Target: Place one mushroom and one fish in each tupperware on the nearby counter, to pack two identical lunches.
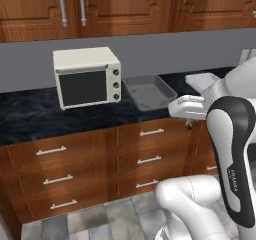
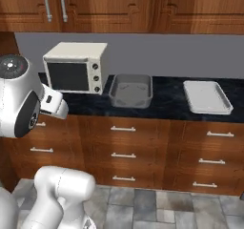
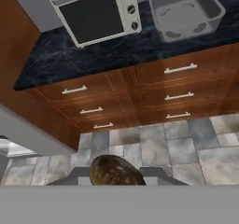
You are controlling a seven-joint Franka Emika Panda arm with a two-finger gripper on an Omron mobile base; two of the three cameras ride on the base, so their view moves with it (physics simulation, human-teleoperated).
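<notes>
Above floor, short of desk (image 2: 167,101):
claw (image 3: 115,183): clamped on brown mushroom (image 3: 114,171), carried for packing.
grey tub (image 3: 186,10): empty, awaiting it.

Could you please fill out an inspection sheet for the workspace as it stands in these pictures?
Surface: black marble-look counter above brown drawers.
Job's things: grey tub and off-white tray both sit on the counter, apart, with nothing seen inside. A brown mushroom sits between the finger tips in the hand view. Fish: nothing seen.
Clutter: cream toaster oven beside the tub, door closed.
Grippers: gripper shut on the mushroom, held out over the floor short of the counter.
Cables: nothing seen.
Surroundings: wooden wall cabinets, grey backsplash, tiled floor.
</notes>
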